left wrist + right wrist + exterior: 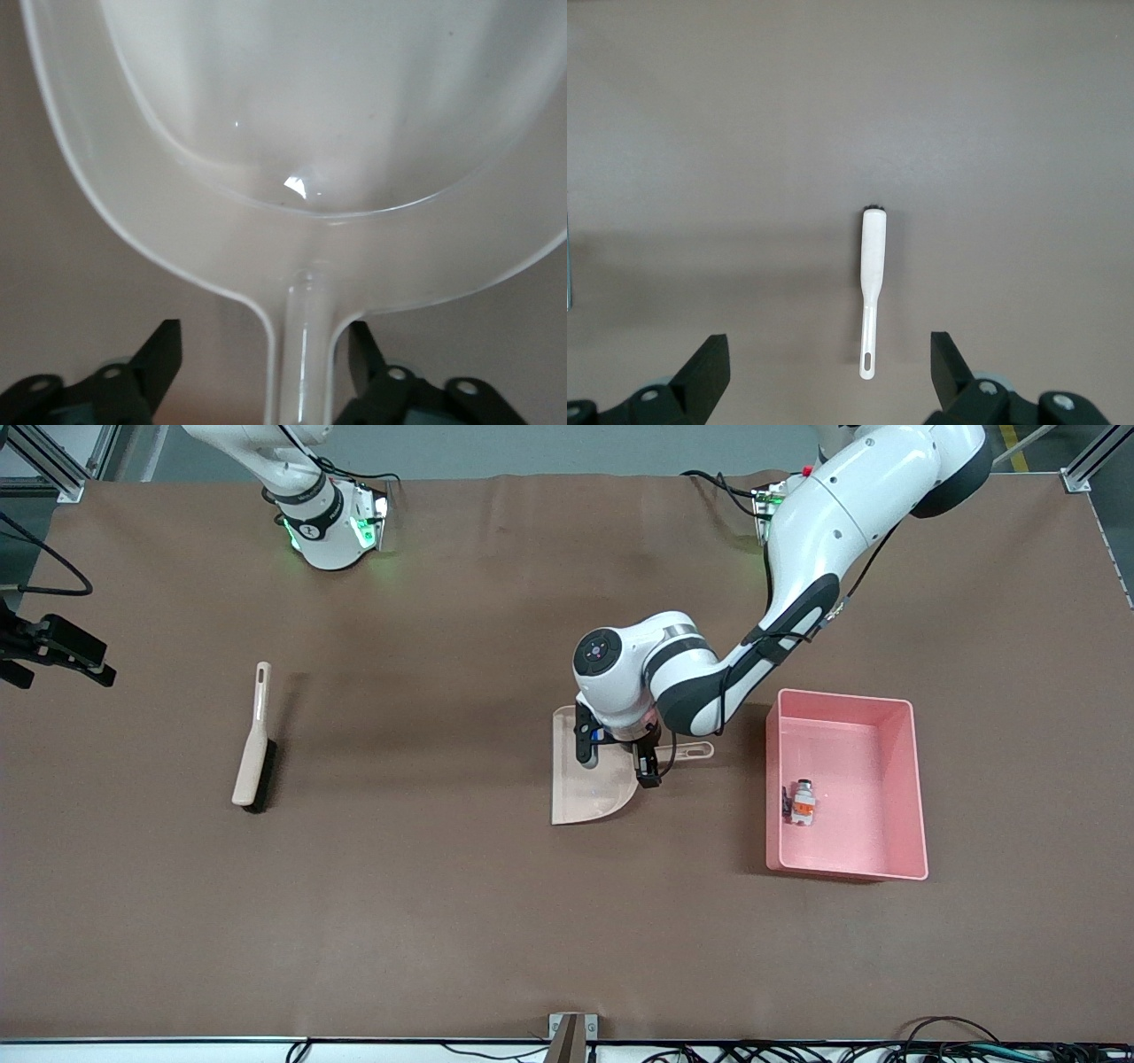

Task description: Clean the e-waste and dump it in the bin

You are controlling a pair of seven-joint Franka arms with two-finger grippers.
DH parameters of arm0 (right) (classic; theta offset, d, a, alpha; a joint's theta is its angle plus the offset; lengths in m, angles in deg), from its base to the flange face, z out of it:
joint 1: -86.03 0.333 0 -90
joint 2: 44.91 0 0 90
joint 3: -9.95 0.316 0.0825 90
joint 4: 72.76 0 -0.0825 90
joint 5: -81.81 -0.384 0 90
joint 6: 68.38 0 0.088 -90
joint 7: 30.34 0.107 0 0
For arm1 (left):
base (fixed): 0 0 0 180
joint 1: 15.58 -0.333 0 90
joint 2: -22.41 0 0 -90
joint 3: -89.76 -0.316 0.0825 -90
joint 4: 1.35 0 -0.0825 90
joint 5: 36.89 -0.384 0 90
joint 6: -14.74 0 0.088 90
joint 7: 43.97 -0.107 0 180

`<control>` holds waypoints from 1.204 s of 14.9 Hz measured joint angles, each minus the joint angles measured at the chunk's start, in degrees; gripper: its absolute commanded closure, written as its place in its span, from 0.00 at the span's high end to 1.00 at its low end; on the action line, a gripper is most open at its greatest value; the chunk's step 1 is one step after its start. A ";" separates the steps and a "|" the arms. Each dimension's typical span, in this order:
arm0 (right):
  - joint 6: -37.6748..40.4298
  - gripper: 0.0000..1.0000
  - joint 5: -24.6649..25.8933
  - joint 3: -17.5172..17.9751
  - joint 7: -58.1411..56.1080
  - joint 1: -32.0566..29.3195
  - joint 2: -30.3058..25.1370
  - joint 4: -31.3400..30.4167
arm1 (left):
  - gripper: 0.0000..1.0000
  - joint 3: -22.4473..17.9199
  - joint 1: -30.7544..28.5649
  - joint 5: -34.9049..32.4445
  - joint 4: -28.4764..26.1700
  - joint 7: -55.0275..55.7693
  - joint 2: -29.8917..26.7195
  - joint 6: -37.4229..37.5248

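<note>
Front view, from the right arm's end of the counter [461, 921] to the left arm's end: the right arm waits high near its base, and its wrist view shows the right gripper [824, 376] wide open over the brush [252, 744], which lies flat on the counter and well apart from the rest. Next is the dustpan [589, 775], flat on the counter, its handle pointing toward the bin [917, 779]. The left gripper [618, 760] is over this handle; in the left wrist view its fingers [155, 359] stand open on both sides of the handle and do not touch it. The pan looks empty. Both pieces of e-waste [800, 802] lie together in the bin, near its wall on the dustpan side, so I judge the dumping is done and the step now is to leave the dustpan. To do it well, the left gripper should stay open and rise straight up, so no finger catches the handle and drags the pan.
</note>
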 measured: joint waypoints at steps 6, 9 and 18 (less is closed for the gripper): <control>0.00 1.00 -0.02 0.00 0.00 0.00 0.00 -0.03 | 1.00 0.08 -0.92 10.24 10.34 6.21 -6.95 12.35; 0.01 1.00 -0.02 0.00 0.00 0.00 0.00 -0.06 | 1.00 0.07 -2.24 11.40 12.49 16.35 -12.40 14.83; 0.03 1.00 -0.04 -0.01 0.00 0.00 0.00 -0.08 | 1.00 -4.02 -14.78 29.64 14.37 28.50 -24.63 15.14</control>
